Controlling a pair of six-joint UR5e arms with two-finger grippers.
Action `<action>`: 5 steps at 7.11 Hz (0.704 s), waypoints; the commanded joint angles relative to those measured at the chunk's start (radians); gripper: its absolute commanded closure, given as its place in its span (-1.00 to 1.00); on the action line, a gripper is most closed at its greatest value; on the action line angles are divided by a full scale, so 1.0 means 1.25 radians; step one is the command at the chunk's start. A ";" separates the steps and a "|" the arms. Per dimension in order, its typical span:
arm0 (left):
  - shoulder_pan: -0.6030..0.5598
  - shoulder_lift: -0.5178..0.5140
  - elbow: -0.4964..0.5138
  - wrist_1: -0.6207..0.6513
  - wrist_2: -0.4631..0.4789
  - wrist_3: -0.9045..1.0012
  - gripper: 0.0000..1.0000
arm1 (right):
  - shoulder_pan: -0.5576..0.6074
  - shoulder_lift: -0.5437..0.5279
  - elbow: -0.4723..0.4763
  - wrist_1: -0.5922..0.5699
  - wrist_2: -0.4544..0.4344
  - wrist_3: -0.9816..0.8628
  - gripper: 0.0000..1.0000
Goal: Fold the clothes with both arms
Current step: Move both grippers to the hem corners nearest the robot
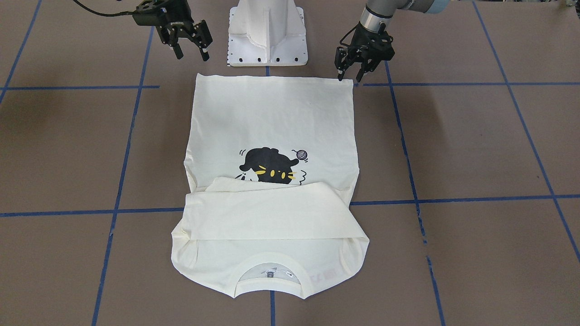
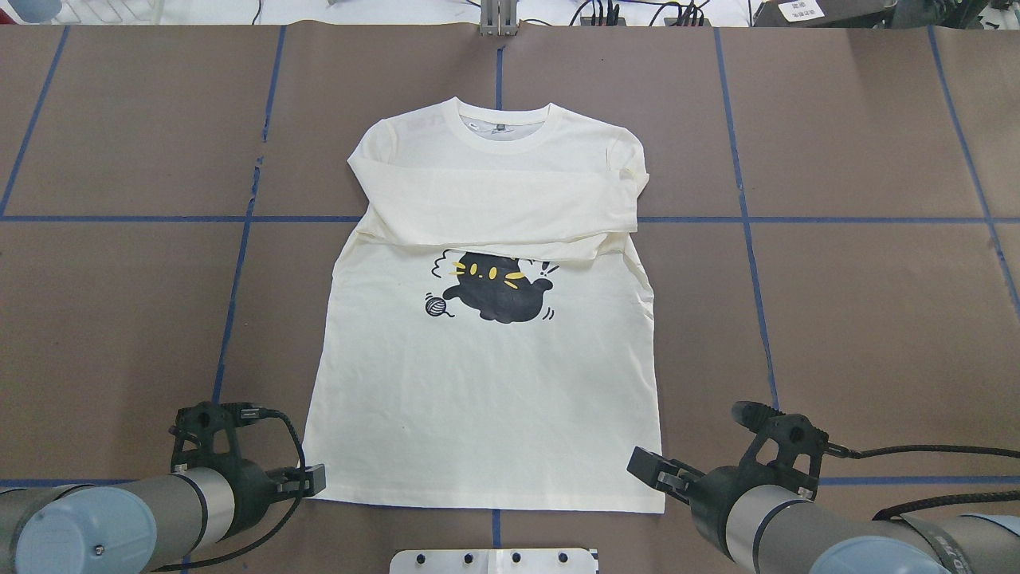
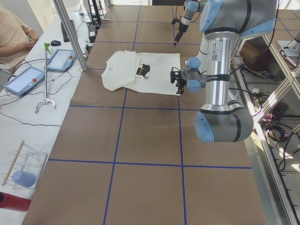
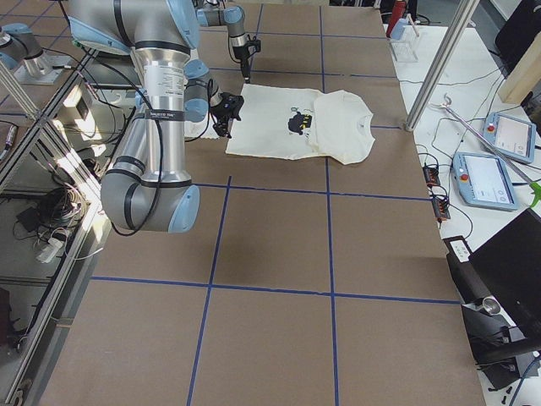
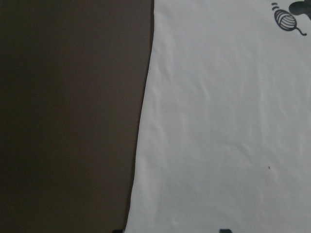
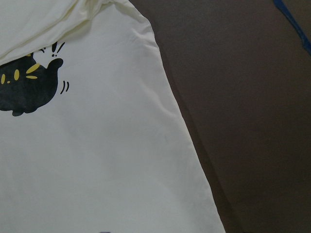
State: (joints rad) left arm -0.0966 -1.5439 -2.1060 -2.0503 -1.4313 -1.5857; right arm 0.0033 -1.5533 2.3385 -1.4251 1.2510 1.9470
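Front view: a cream shirt (image 1: 272, 117) lies flat, print up, in the middle of the table (image 1: 476, 149), with sleeves folded across the chest and hem toward the robot. At its 1 o'clock corner the left gripper (image 1: 349, 78) hangs with fingers spread. At 11 o'clock the right gripper (image 1: 192, 56), also spread wide, stands clear of the cloth.

Overhead: the grippers sit by the hem's 7 and 5 o'clock corners.

Left wrist camera: the shirt's side edge, with the yarn-ball print (image 5: 285, 19) at 1 o'clock.

Right wrist camera: the cat print (image 6: 24, 92) at 9 o'clock.
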 commanded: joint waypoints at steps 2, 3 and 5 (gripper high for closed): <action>0.004 -0.004 0.026 0.007 0.001 -0.006 -0.21 | -0.008 -0.001 -0.002 0.000 -0.013 0.002 -0.87; 0.004 -0.004 0.029 0.007 0.001 -0.008 -0.21 | -0.010 -0.001 -0.002 0.000 -0.013 0.002 -0.87; 0.004 -0.013 0.039 0.007 0.001 -0.008 -0.17 | -0.012 -0.001 -0.002 0.000 -0.013 0.005 -0.88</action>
State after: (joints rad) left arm -0.0921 -1.5565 -2.0634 -2.0417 -1.4297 -1.5951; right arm -0.0095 -1.5539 2.3363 -1.4251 1.2350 1.9517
